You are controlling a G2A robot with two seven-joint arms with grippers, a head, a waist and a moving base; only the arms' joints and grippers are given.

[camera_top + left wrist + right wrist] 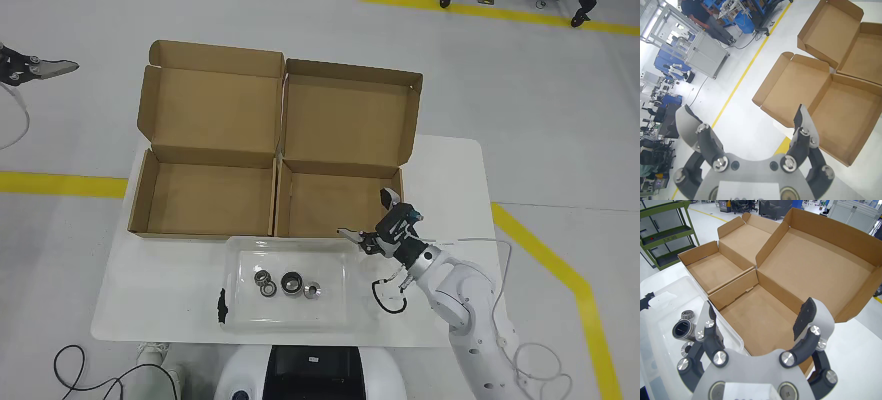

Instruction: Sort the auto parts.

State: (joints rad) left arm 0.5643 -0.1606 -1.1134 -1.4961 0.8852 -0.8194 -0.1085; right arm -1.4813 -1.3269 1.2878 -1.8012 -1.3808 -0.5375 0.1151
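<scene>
Four metal parts lie in the clear plastic tray (236, 246): a tapered bearing (265, 281) (687, 314), a ring-shaped bearing, a cylindrical bearing with a dark bore (292, 283) (682, 330) and a small round piece (313, 291) (687, 348). My right gripper (368, 216) (757, 315) is open and holds nothing. It hangs above the tray's right end and the front of the right cardboard box (330, 205) (762, 321). My left gripper (40, 68) (745, 121) is open and holds nothing, far off to the left over the floor.
The left cardboard box (205, 198) (844, 121) (715, 270) stands beside the right one, both with lids folded back and nothing inside. A black scrap (221, 305) (644, 303) sits at the tray's left end. The white table (450, 180) is bare on the right.
</scene>
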